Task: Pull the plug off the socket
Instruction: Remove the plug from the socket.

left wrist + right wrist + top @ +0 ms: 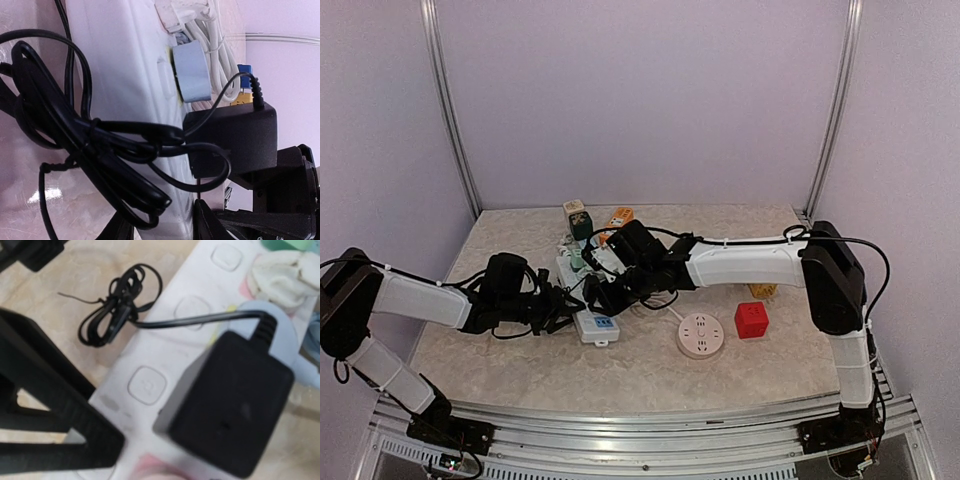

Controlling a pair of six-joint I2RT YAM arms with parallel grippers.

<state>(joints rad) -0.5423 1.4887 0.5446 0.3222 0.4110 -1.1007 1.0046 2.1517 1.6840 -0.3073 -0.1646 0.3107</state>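
A white power strip [588, 318] lies on the table's middle left. A black adapter plug [230, 405] sits plugged into it, and also shows in the left wrist view [235, 135]. Its thin black cable [75, 140] lies bundled beside the strip. My left gripper [563, 305] reaches the strip from the left, and its fingers [205, 220] are closing on both sides of the strip [130, 75]. My right gripper [607, 290] holds the adapter.
A grey-blue plug [190, 72] and a coiled white cable [200, 25] sit further along the strip. A round white socket [701, 335] and a red cube [751, 320] lie to the right. Coloured blocks [578, 218] stand at the back.
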